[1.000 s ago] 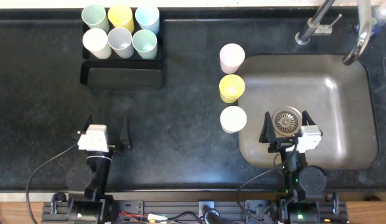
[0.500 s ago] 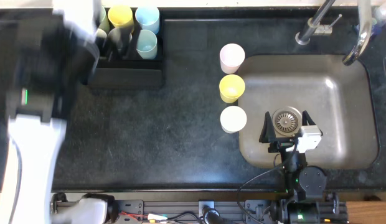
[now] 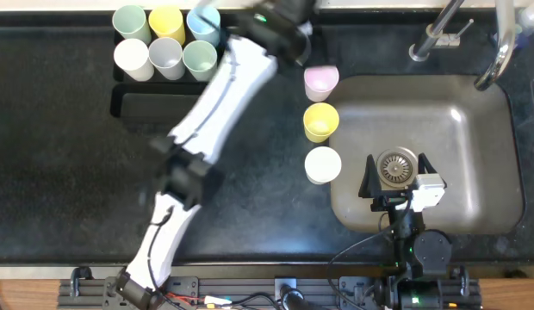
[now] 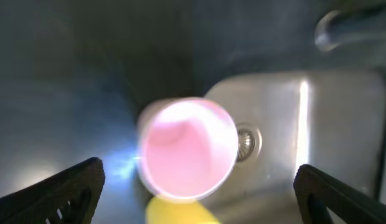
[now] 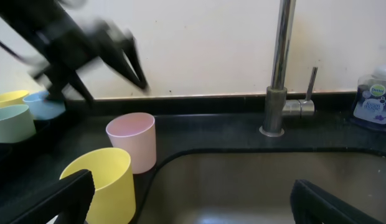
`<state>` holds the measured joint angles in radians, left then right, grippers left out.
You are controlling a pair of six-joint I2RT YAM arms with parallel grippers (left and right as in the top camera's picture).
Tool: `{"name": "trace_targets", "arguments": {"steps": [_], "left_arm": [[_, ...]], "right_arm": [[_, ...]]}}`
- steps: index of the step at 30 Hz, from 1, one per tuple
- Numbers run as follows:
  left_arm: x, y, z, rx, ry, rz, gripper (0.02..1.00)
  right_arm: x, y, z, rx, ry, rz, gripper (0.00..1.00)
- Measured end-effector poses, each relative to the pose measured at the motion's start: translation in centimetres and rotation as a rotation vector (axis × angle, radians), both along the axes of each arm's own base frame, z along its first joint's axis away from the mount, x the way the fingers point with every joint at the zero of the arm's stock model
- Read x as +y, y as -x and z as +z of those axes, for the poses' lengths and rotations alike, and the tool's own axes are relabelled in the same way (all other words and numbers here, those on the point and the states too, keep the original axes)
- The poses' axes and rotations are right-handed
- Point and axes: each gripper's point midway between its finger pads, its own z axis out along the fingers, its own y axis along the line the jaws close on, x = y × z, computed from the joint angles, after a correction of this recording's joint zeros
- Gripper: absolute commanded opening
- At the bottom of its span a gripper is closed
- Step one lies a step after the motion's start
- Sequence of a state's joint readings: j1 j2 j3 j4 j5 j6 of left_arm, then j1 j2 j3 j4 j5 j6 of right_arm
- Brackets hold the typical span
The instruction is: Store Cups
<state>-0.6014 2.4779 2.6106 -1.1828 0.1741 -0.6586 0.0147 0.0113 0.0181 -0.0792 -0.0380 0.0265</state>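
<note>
Left claw (image 4: 198,169) hangs spread wide over your pink cup (image 4: 188,149), upright on the counter (image 4: 56,93) at the sink (image 4: 305,124) edge. Looks light, thin, slick plastic: pinch one wall at the rim, gently.

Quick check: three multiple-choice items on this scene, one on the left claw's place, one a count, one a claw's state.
1. The left claw hangs over: A the pink cup; B the yellow cup; C the white cup.
2. Cups on the counter beside the sink: A one; B three; C five.
3. The left claw is: A shut on a cup; B open, holding nothing; C shut, empty.
1 A: its wrist view looks down into the pink cup.
2 B: pink, yellow and white stand in a row.
3 B: its fingers stand wide apart.
</note>
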Motion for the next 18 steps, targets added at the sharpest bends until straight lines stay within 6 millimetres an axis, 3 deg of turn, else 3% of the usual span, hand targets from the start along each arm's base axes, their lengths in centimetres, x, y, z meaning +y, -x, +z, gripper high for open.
{"name": "trace_targets", "arguments": {"steps": [3,11,18], "left_arm": [[-1.0,1.1,-2.7,0.076,-0.017,0.038,1.000],[1.6,2.4,-2.7,0.161,-0.092,0.144,1.000],[2.1,2.2,-2.8,0.166,-0.101,0.173,0.998]], "right_arm": [[0.0,0.0,0.0,0.000,0.000,0.000,0.998],[0.0,0.0,0.0,0.000,0.000,0.000,0.996],[0.0,0.0,0.0,0.000,0.000,0.000,0.998]]}}
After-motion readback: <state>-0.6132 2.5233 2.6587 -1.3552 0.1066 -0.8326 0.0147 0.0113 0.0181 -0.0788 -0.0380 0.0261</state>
